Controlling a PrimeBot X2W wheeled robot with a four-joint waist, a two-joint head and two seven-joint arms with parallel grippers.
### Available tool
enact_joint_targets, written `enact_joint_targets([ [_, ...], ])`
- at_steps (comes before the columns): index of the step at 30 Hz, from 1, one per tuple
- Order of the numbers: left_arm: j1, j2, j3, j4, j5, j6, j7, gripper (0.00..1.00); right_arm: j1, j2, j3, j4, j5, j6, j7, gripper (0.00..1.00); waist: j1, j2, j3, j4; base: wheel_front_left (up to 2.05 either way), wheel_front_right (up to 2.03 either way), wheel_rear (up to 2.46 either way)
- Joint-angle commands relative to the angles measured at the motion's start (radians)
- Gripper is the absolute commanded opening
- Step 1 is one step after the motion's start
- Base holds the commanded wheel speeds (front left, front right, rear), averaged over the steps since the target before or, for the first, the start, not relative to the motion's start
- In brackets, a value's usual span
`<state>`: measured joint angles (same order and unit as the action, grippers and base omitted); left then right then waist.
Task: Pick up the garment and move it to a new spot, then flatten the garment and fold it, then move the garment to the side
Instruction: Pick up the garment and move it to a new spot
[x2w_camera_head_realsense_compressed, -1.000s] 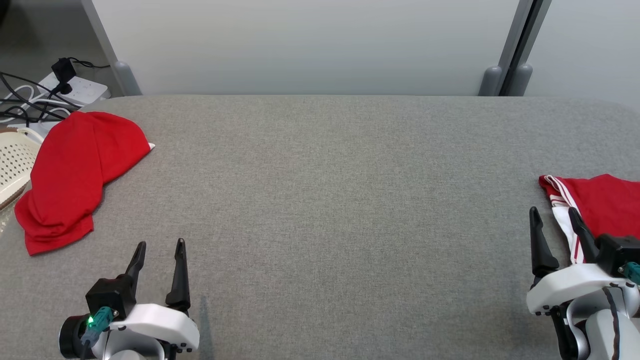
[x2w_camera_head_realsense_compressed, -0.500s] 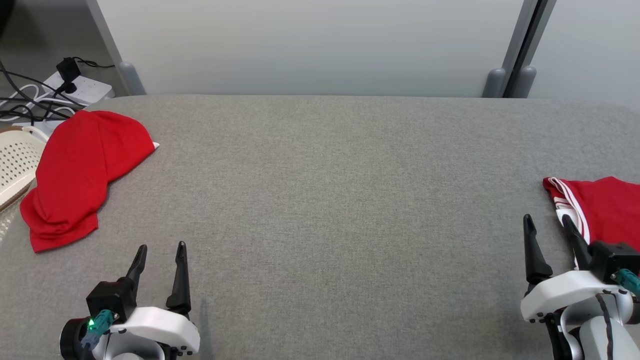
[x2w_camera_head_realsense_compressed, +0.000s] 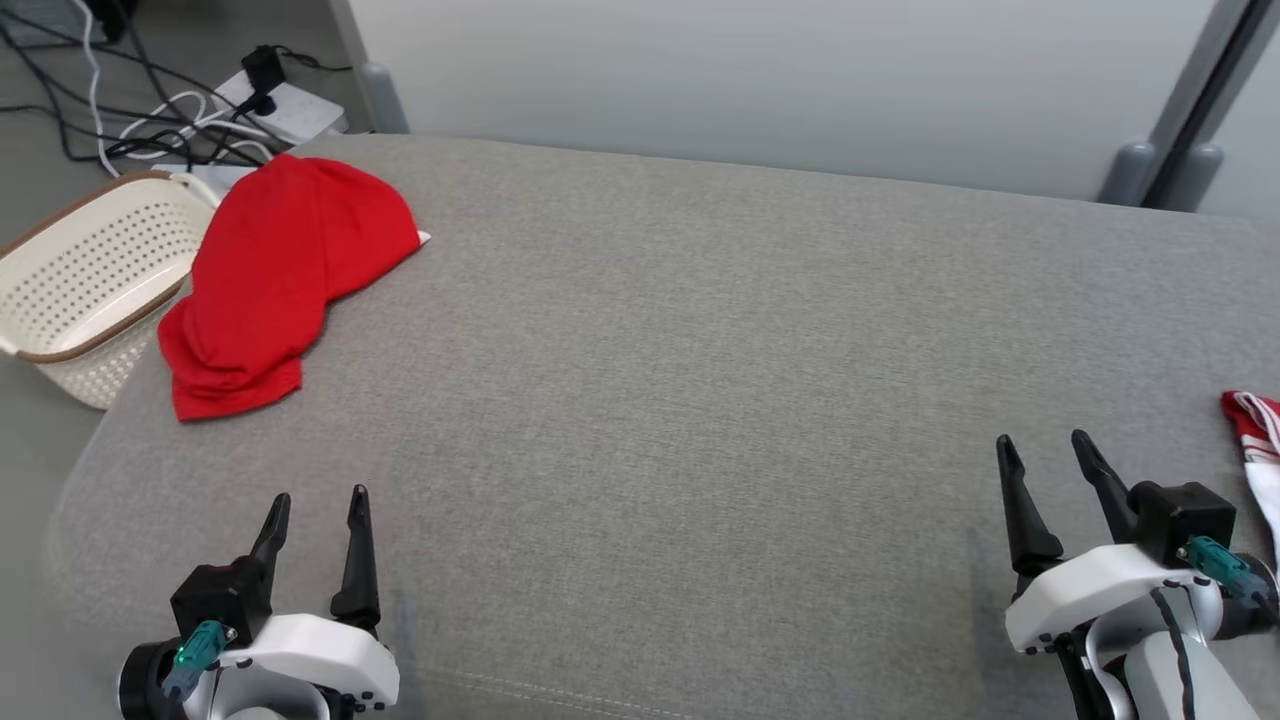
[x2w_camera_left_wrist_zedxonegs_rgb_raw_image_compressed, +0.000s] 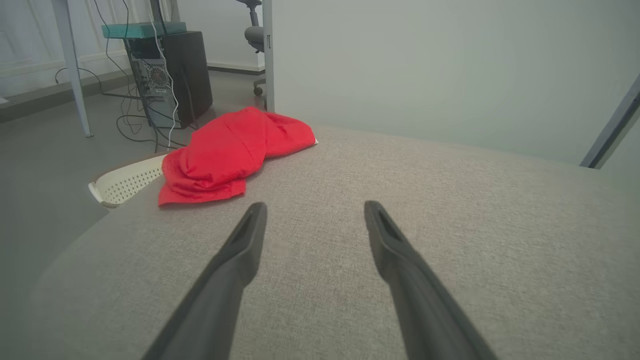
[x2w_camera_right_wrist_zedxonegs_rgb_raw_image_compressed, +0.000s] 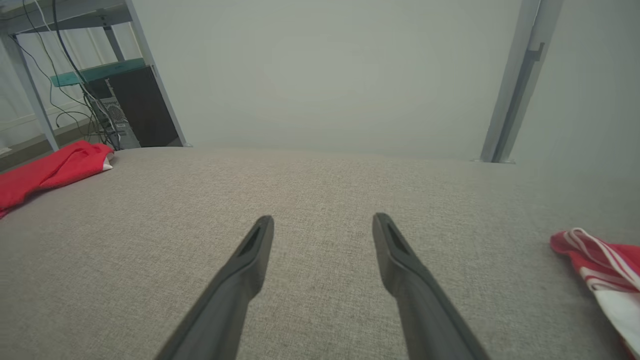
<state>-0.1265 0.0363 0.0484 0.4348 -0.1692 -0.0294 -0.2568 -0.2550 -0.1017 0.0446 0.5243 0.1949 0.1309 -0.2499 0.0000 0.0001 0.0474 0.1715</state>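
Your left tool (x2w_camera_head_realsense_compressed: 321, 494) and right tool (x2w_camera_head_realsense_compressed: 1041, 438) are both wide open and empty. The red garment (x2w_camera_head_realsense_compressed: 280, 270) lies bunched at the far left corner of the worktop (x2w_camera_head_realsense_compressed: 700, 400), by the basket (x2w_camera_head_realsense_compressed: 90, 270). Reach there and pinch a thick fold.

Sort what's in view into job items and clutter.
Job, likely: crumpled plain red garment; grey fabric-covered table; open left gripper; open right gripper.
Lying about: red garment with white stripes; cream perforated plastic basket; white power strip with cables.

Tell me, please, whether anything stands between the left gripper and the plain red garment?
Nothing visible does: bare grey table lies between the open left gripper and the plain red garment.
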Motion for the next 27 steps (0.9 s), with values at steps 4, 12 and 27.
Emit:
enact_joint_targets([
  [4,-0.018,0.014,0.03,-0.023,-0.013,0.019,-0.005,1.0,-0.038,-0.015,0.053,-0.021,0.013,0.0,-0.012,1.0,0.0,-0.0001,0.022,0.083,0.0,0.0,0.0],
  [12,-0.003,0.014,0.04,-0.018,-0.029,0.048,-0.005,1.0,-0.058,-0.018,0.106,-0.019,0.023,0.0,-0.012,1.0,0.0,-0.0001,0.037,0.198,0.0,0.0,0.0],
  [27,0.017,0.014,0.065,-0.006,-0.041,0.062,-0.005,1.0,-0.072,-0.019,0.154,-0.009,0.037,0.0,-0.012,1.0,0.0,-0.0001,0.039,0.314,0.0,0.0,0.0],
])
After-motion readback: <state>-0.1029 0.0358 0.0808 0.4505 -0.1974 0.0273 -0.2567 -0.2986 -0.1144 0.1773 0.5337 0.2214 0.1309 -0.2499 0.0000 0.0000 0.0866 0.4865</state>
